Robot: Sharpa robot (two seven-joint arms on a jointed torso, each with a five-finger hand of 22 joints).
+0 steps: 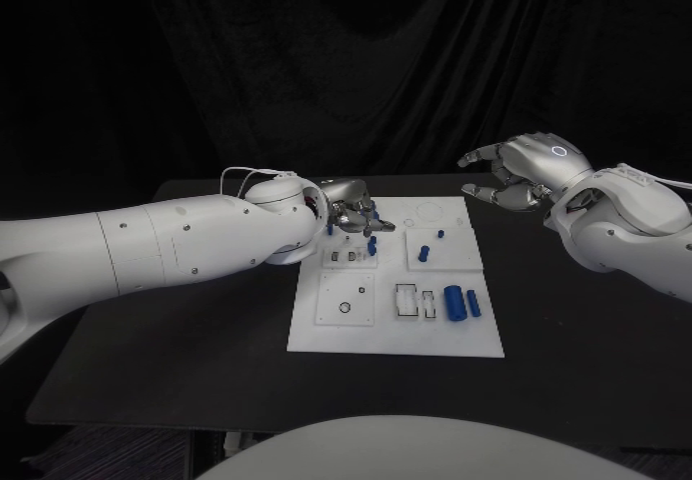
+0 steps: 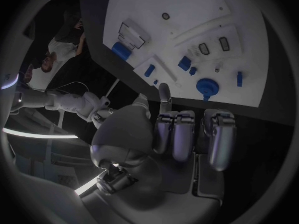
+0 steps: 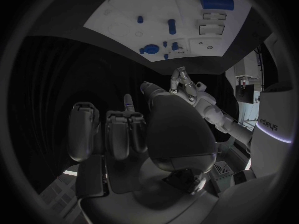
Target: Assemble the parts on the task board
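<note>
The white task board lies mid-table. My left hand hovers over its far left corner, fingers apart and holding nothing, just beside a round blue part. The left wrist view has that round part beyond the fingertips. Small blue pegs stand behind the middle of the board. A thick blue cylinder and a thinner one lie near its right edge. My right hand hangs above the table's far right, off the board, fingers spread and empty.
Empty slots and a white frame sit on the near half of the board beside a small ring. The black table extends on both sides. In the right wrist view the board lies ahead, with my left hand.
</note>
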